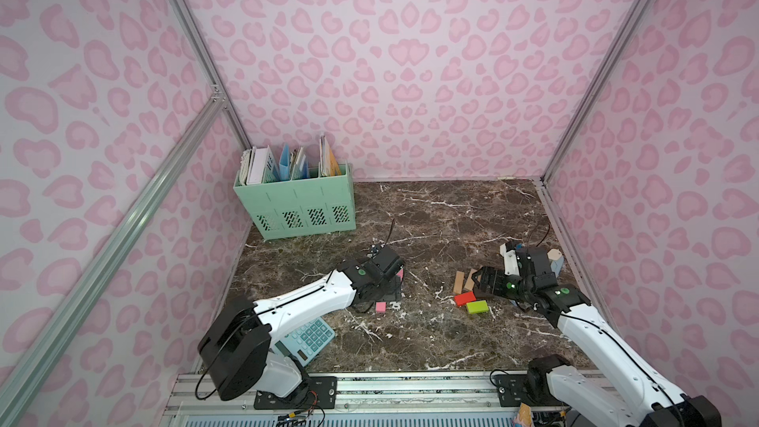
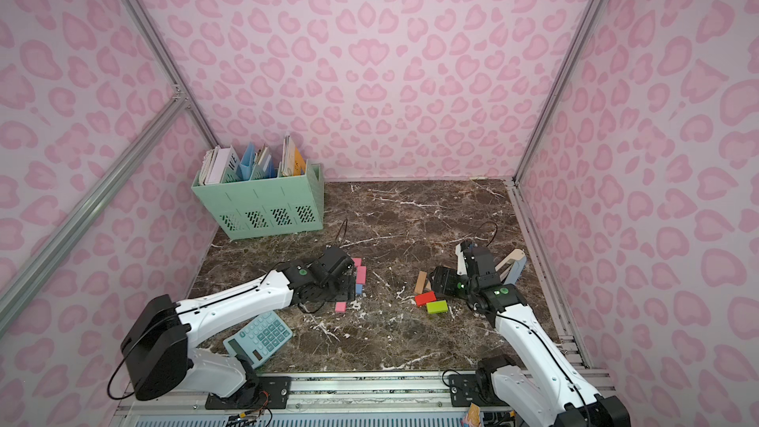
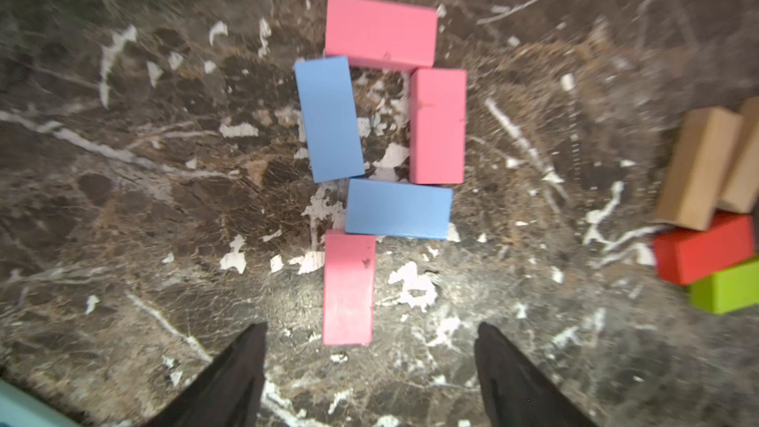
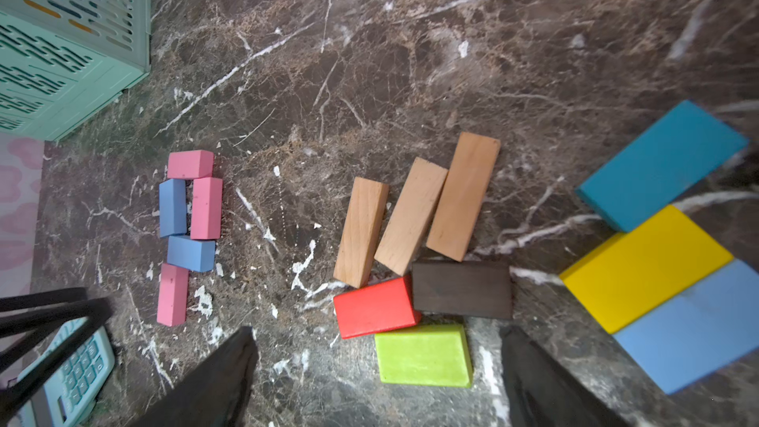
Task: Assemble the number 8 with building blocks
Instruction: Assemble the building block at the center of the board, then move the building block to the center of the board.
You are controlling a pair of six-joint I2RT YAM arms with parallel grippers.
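The building blocks lie flat on the marble table. In the left wrist view three pink (image 3: pixel 381 30) and two blue blocks (image 3: pixel 398 213) form a closed loop with one pink block (image 3: pixel 349 287) trailing from it. My left gripper (image 3: pixel 370 328) is open above that pink block's near end, touching nothing. In the right wrist view my right gripper (image 4: pixel 378 330) is open over a green block (image 4: pixel 423 357), which lies beside a red (image 4: pixel 376 308) and a dark brown block (image 4: pixel 462 289). Three bare wood blocks (image 4: pixel 410 215) lie beyond these.
Teal (image 4: pixel 661 164), yellow (image 4: pixel 647 267) and light blue (image 4: pixel 694 322) blocks lie close to the right arm. A light-blue calculator (image 1: pixel 308 338) lies by the left arm's base. A mint file basket (image 1: pixel 293 207) stands at the back left corner. Pink walls close in three sides.
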